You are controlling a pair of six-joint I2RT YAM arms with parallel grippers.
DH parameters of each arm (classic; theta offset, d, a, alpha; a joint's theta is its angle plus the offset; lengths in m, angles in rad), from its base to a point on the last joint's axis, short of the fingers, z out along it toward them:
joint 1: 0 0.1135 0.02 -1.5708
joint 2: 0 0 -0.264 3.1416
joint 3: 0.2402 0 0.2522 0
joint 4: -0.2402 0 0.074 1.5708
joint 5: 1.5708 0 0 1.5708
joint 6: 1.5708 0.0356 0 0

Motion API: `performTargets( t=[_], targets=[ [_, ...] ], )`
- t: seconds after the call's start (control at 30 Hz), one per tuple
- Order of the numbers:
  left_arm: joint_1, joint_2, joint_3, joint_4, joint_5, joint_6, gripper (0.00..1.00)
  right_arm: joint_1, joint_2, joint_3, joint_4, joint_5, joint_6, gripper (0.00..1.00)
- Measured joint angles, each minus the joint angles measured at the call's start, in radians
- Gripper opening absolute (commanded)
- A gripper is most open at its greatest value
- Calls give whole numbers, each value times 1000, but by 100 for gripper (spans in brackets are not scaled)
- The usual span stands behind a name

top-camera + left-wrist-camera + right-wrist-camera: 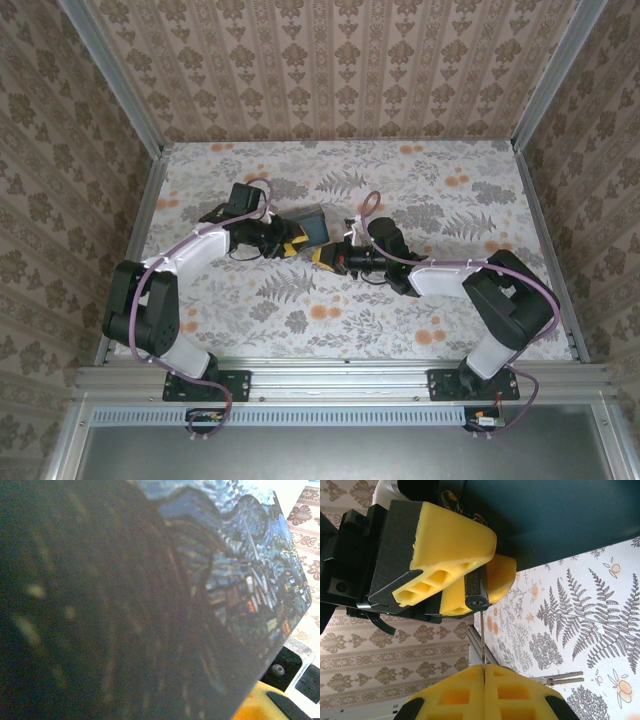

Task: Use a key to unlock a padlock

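In the right wrist view a black padlock (476,596) sits clamped between the left gripper's yellow fingers (451,536), its keyhole end facing my right gripper. My right gripper (483,669) is shut on a thin key (482,636). The key's blade runs straight up to the keyhole and its tip meets it; how deep it sits I cannot tell. From above, the left gripper (289,245) and right gripper (323,257) face each other tip to tip at the table's middle.
A dark blue box with a painting print (240,580) stands right behind the left gripper, also seen from above as the box (310,224). Spare keys (561,679) hang above the floral tablecloth (430,190) from the right gripper. Patterned walls enclose the table.
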Motion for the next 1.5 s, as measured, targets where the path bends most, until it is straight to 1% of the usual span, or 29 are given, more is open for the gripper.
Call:
performTargets(
  t=[1.5],
  targets=[
    [-7, 0, 0, 0, -1, -1, 0, 3, -29, 24, -63, 24, -59, 0]
  ],
)
